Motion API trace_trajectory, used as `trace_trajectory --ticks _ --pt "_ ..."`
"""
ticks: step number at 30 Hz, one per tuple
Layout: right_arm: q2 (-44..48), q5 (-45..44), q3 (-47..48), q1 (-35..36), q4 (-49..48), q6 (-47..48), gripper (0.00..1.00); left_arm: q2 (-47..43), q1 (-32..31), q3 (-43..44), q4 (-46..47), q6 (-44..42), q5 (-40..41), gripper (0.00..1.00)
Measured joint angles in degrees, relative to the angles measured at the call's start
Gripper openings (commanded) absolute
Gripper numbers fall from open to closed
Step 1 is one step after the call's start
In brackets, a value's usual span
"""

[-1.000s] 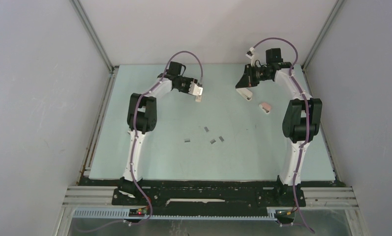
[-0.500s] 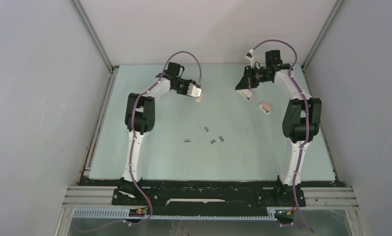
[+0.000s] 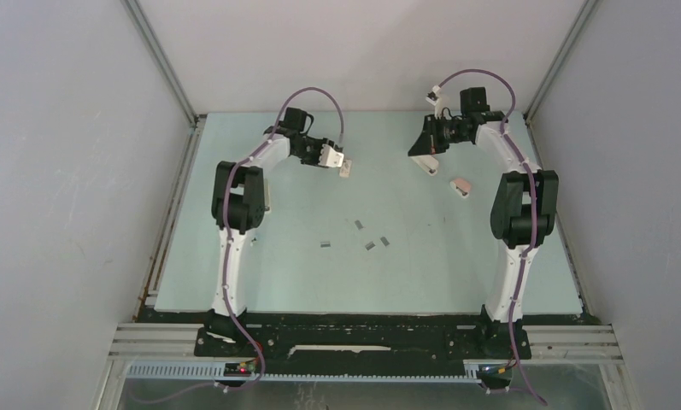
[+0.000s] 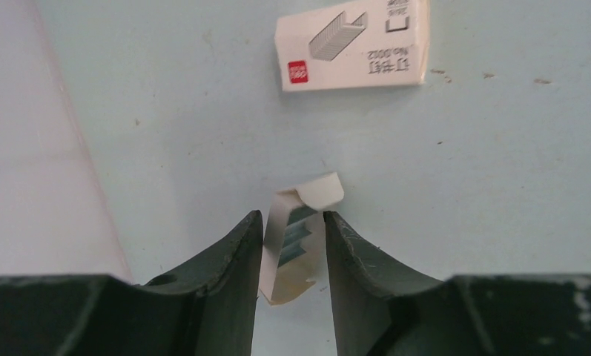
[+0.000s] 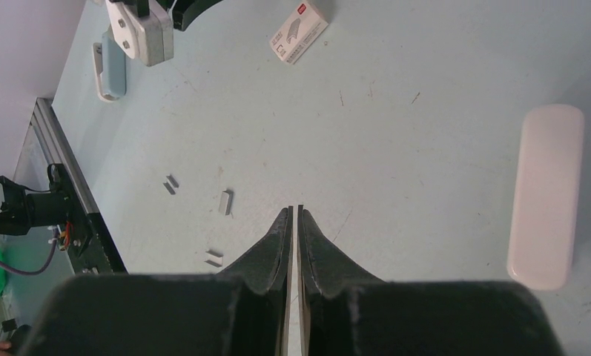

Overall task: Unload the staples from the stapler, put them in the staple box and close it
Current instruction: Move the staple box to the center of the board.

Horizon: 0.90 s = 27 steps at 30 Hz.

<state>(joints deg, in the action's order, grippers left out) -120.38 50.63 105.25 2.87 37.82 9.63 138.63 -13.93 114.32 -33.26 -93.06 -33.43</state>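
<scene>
The left arm (image 3: 234, 195) has shifted slightly to the left, taking its gripper a little further from the middle. The right arm (image 3: 520, 205), the stapler and the loose strips lie as they did.

The pink stapler (image 3: 461, 186) rests flat on the right side, just beside the right gripper (image 5: 294, 211). In the right wrist view its long axis runs roughly in line with the fingers, off to one side of them. That gripper is clenched on nothing.

The white box (image 4: 351, 44) lies flat ahead of the left gripper (image 4: 292, 216), with its long axis across the line of the fingers and a clear gap between them. This gripper is grasping a small white sleeve (image 4: 311, 194), flap up, with grey ribbing showing inside.

The staples (image 3: 359, 225) lie scattered mid-worktop as a few short strips, well apart from both grippers and toward the near edge from each. They are out of the stapler, so the unloading looks largely done. The right arm is nearer the stapler, and neither arm is clearly nearer the strips. Any next reach for them would have to come back toward the near edge.
</scene>
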Motion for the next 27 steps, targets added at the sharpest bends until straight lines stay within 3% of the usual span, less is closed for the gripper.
trace_trajectory --ticks 12,16,23,27 --pt "1.1 -0.5 -1.5 0.6 -0.5 -0.2 0.12 -1.2 0.7 0.0 6.3 8.3 -0.2 0.49" --pt "1.4 -0.6 -2.2 0.6 -0.5 -0.2 0.12 -2.3 0.8 0.0 8.5 13.1 -0.2 0.60" --pt "1.8 -0.9 -3.0 0.6 -0.8 -0.5 0.12 -4.5 1.1 0.2 16.6 37.5 6.2 0.75" --pt "2.0 -1.0 -3.5 0.6 -1.0 -0.9 0.12 -4.5 1.6 3.1 13.8 52.4 11.8 0.80"
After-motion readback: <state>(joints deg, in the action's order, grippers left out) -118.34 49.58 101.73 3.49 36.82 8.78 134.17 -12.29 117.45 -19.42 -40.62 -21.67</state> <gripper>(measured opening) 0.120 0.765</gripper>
